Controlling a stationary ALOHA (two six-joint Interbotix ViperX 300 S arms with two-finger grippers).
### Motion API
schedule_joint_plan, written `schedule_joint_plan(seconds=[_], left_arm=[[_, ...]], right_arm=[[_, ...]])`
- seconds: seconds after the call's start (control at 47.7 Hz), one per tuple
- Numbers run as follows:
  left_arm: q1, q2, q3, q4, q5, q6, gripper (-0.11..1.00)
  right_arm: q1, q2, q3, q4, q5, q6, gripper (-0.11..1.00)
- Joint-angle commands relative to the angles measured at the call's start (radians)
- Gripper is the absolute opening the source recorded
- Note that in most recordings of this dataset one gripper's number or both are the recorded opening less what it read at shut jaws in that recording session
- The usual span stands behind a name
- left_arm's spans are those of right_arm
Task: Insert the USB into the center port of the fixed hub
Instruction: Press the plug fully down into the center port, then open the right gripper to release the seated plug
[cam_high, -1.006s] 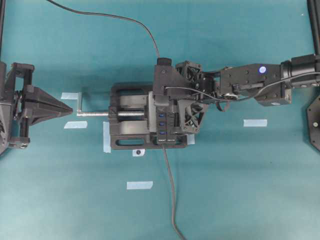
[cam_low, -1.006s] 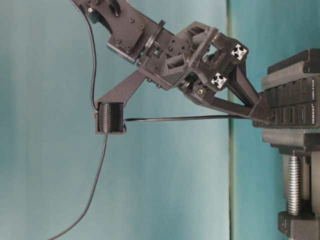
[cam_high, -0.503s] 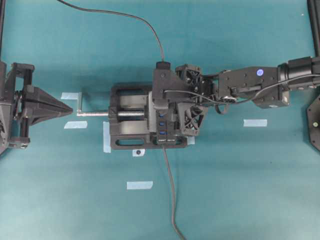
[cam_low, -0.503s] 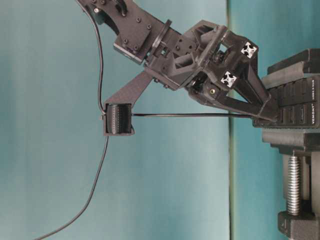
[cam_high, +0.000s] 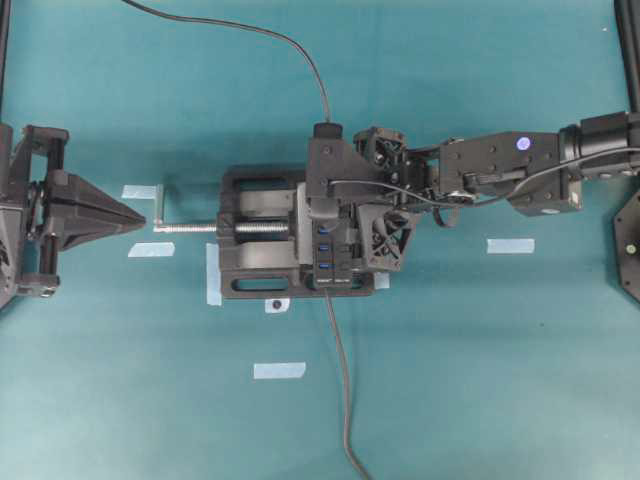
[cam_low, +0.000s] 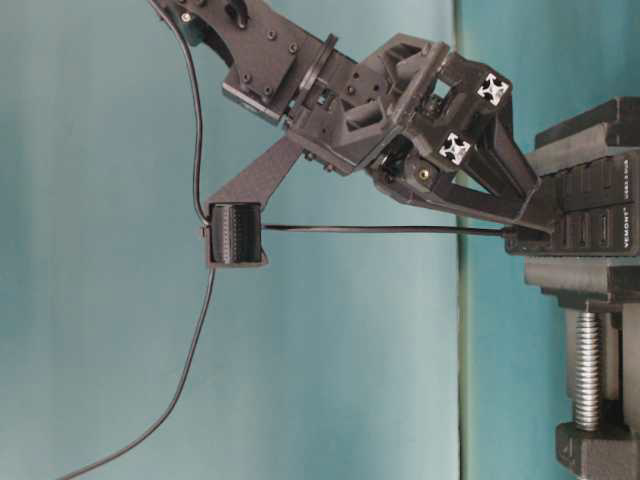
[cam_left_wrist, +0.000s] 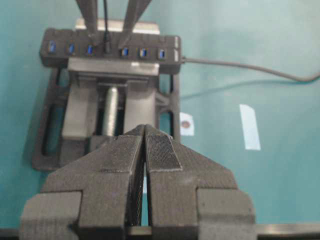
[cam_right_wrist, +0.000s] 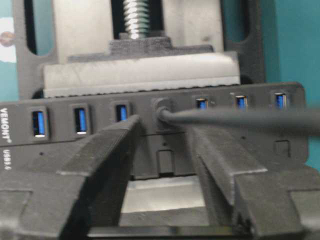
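The USB (cam_right_wrist: 161, 111) is being seen seated in the center port (cam_left_wrist: 107, 48) of the fixed hub (cam_right_wrist: 280, 135), three blue slots showing on each side of it, and its cable (cam_low: 380, 230) is rising upright from the hub face. The hub is being held in the black vise (cam_high: 250, 262) on the teal tabletop (cam_high: 480, 380). The right gripper (cam_right_wrist: 162, 150) is being kept at the hub with its jaws parted, one on each side of the plug and apparently clear of it. The left gripper (cam_left_wrist: 145, 150) is being held well apart from the vise, jaws pressed together on nothing. The insertion is judged done, with the release in hand; what remains is a straight withdrawal of the right gripper, without the cable being snagged.
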Motion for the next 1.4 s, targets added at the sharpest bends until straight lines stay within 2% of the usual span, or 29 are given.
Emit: schedule_joint_plan(seconds=[0.0,1.383], left_arm=[[-0.002,0.005,-0.021,0.002,-0.006,-0.002,0.0],[-0.002,0.005,-0.02,0.002,-0.008,-0.002,0.0]], right_arm=[[0.003,-0.035,-0.014,0.002,-0.005,-0.003,0.62],[-0.023,-0.132,-0.002,0.002,-0.002,-0.009,0.62]])
